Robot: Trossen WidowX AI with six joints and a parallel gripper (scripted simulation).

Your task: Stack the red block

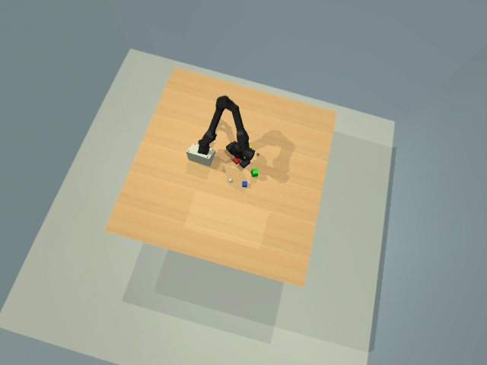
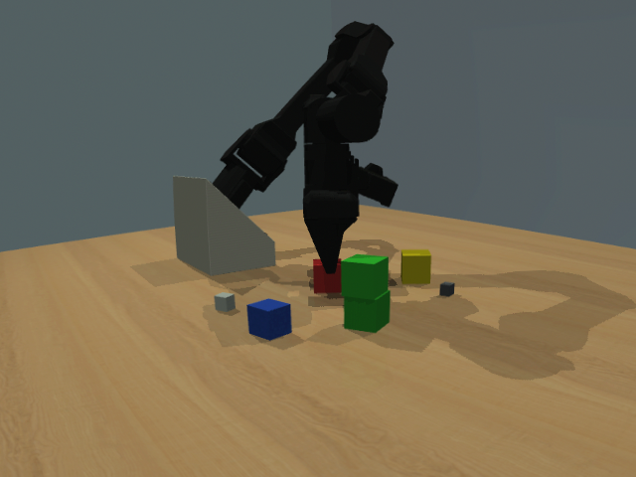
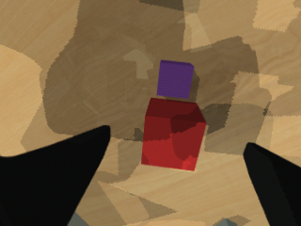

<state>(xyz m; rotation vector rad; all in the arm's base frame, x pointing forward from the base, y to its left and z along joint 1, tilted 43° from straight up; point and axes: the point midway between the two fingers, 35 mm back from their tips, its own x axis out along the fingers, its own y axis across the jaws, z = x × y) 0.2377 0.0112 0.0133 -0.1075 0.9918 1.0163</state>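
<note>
The red block (image 1: 237, 160) (image 2: 322, 279) (image 3: 171, 143) sits on the table. My gripper (image 3: 177, 140) is open and points down around the red block, with one finger to each side of it in the wrist view and bare table showing between block and fingers. In the exterior view the near finger partly covers the block. The green tower (image 1: 254, 172) (image 2: 366, 295) is two green blocks, one on the other, standing upright near the red block; the upper one sits slightly offset. How high the fingertips are above the table is hard to tell.
A small purple block (image 3: 175, 79) lies close beside the red block. A blue block (image 1: 244, 183) (image 2: 268, 319) and a small light-grey cube (image 1: 230, 180) (image 2: 224, 302) are near the tower. A yellow block (image 1: 249, 146) (image 2: 415, 266) and a small dark cube (image 1: 258, 154) (image 2: 446, 288) lie beyond.
</note>
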